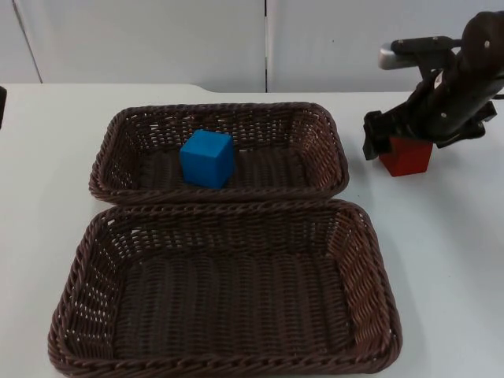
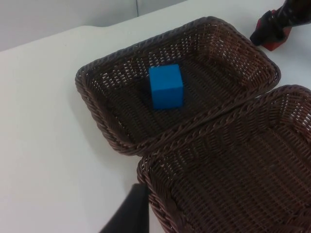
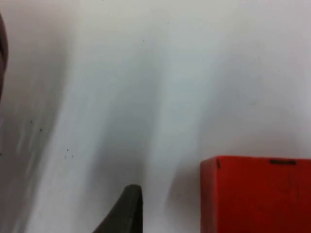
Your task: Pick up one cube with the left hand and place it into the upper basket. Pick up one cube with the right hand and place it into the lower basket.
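I am seeing the blue cube (image 1: 207, 158) sitting inside the upper basket (image 1: 118, 126), left of its middle, while the lower basket (image 1: 83, 260) is lying just in front of it, rims touching. To the upper basket's right, the right gripper (image 1: 394, 142) is hanging over the red cube (image 1: 407, 156) on the table (image 1: 441, 252); I cannot tell how far its fingers are parted or whether they are gripping the cube.
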